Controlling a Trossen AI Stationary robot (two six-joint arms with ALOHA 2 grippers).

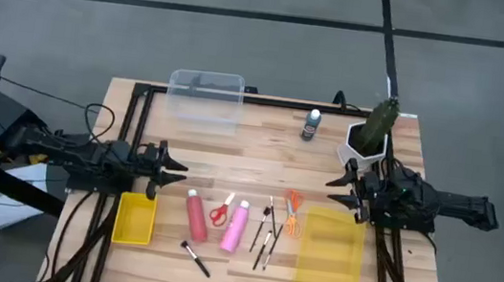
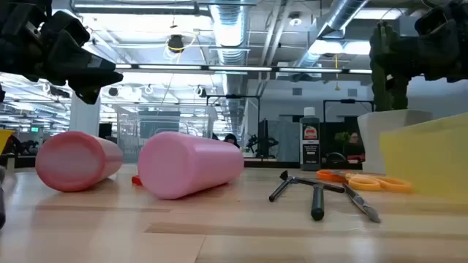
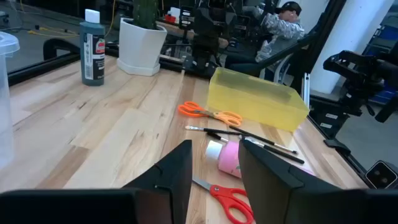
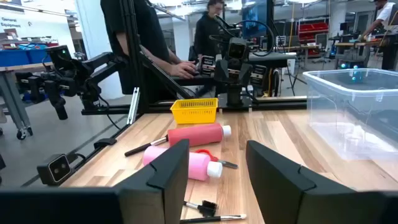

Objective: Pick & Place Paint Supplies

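Note:
A red bottle (image 1: 196, 216), a pink bottle (image 1: 236, 225), red-handled scissors (image 1: 221, 211), orange-handled scissors (image 1: 292, 211) and several thin dark brushes (image 1: 267, 233) lie on the wooden table's middle. One more brush (image 1: 195, 257) lies nearer the front. A small dark white-capped bottle (image 1: 311, 124) stands at the back. My left gripper (image 1: 179, 172) is open and empty, above the table left of the bottles. My right gripper (image 1: 333, 190) is open and empty, right of the orange scissors. The bottles also show in the right wrist view, red (image 4: 194, 134) and pink (image 4: 186, 163).
A clear plastic bin (image 1: 205, 100) stands at the back. A small yellow basket (image 1: 135, 218) stands at the front left and a translucent yellow bin (image 1: 330, 252) at the front right. A green plant in a white pot (image 1: 369, 138) stands at the back right. People sit beyond the table.

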